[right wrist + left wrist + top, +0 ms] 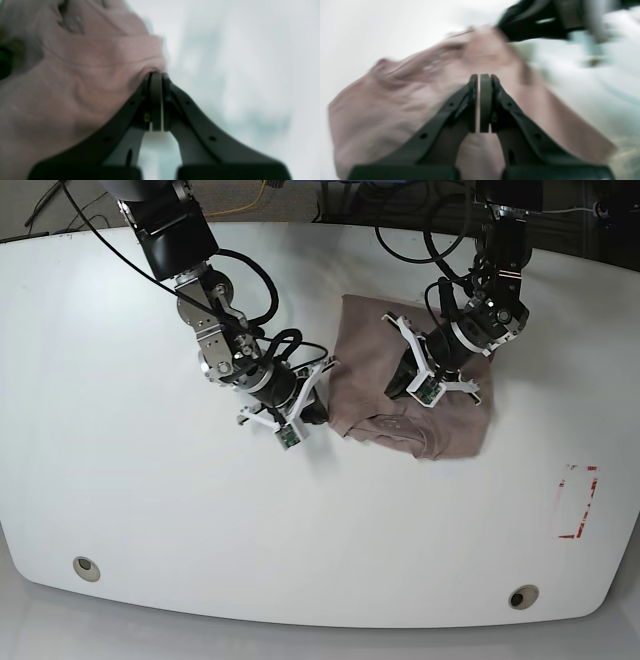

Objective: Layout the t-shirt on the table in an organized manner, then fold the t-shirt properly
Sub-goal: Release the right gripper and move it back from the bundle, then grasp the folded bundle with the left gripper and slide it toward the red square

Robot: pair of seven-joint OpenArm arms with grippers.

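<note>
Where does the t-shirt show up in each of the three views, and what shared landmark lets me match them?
Left wrist: the t-shirt fills the left and centre, blurred, behind the shut left gripper.
Right wrist: it covers the left half, at the tip of the shut right gripper.
Base: a bunched shape right of centre.
Shared landmark: the white table.

No readable text, label, brand or number is showing in any of the three views. The plain mauve-brown short-sleeved cloth t-shirt [415,380] is carrying only a small, faint, unreadable print inside the collar. The only other sign-like mark is a red tape rectangle outline [579,501] lying at about four o'clock on the large white smooth-topped table [120,480], and it is bearing no letters or figures. Both wrist views are appearing blurred, so any fine lettering there cannot be made out.
</note>
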